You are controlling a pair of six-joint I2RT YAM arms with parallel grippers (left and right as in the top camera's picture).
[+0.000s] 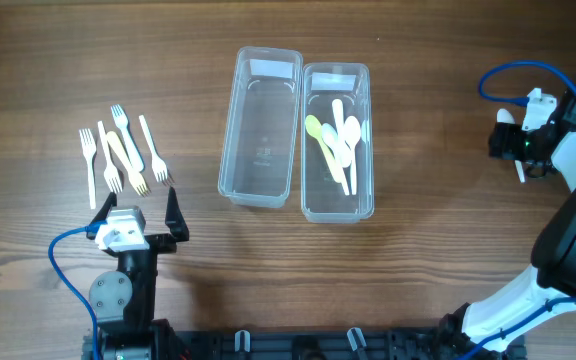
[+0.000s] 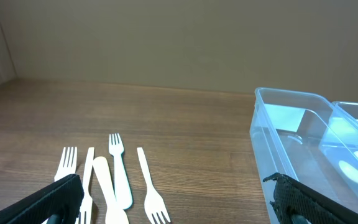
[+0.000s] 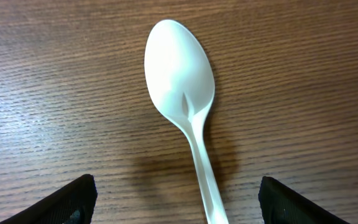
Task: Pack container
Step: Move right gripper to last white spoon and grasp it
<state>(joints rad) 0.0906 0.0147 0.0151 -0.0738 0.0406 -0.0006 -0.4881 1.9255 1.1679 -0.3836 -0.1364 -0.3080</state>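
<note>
You're working over a wood tabletop [image 1: 418,280], with two clear bins lying side by side at its middle. The left bin [image 1: 260,150] is sitting empty. The right bin [image 1: 328,205] is already carrying a few spoons [image 1: 340,145], so the sorting seems to be running one kind of cutlery per bin.

Your left end effector [image 1: 139,205] is waiting near the front edge with its fingers spread wide and nothing between them. It is pointing at the forks [image 1: 123,150], which are lying in a loose bunch just ahead of it and well apart from the bins. That looks like a staging spot for the empty bin's share.

Your right end effector [image 3: 179,205] is hanging far out to the right, also fully spread and gripping nothing. It is straddling the loose spoon [image 3: 182,74], which is lying flat with its handle running back between the fingers, probably so a squeeze across the handle can lift it.
</note>
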